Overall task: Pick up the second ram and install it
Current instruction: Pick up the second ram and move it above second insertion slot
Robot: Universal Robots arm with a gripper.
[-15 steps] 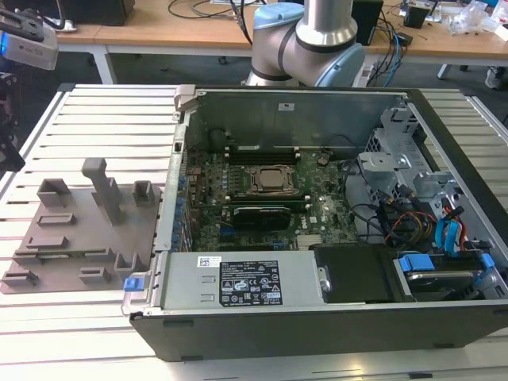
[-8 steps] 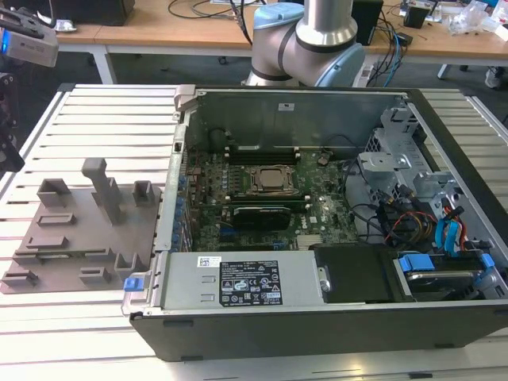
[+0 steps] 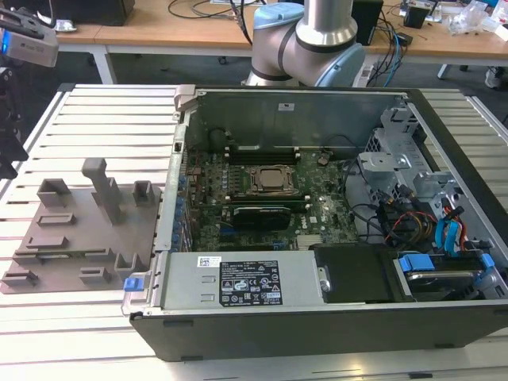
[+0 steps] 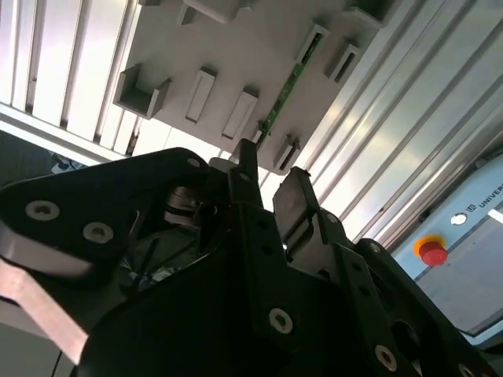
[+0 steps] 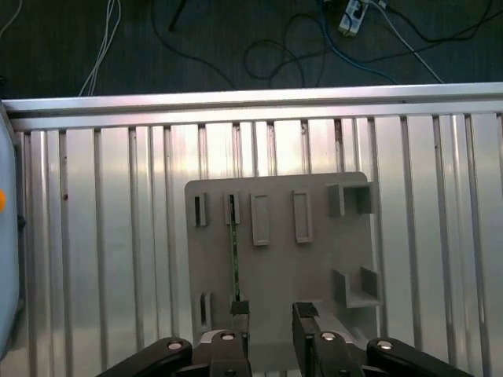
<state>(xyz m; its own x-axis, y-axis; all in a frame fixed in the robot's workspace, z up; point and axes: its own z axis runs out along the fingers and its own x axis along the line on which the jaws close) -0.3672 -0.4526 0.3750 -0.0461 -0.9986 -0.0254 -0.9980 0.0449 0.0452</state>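
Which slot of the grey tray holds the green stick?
The narrow slot second from the tray edge: the second ram stands in it; others look empty.

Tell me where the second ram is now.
In the first wrist view the second ram stands on edge in the grey holder plate on the slatted table, below the gripper.

Grey holder plate (image 5: 314, 259) on slatted metal table (image 5: 118, 236); second ram (image 5: 234, 251) slotted edgewise in it; gripper (image 5: 272, 310), fingers parted, near the ram's end.

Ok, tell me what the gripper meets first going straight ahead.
Likely the grey holder plate, just beside the second ram standing in it; depth is unclear, so the ram may come first.
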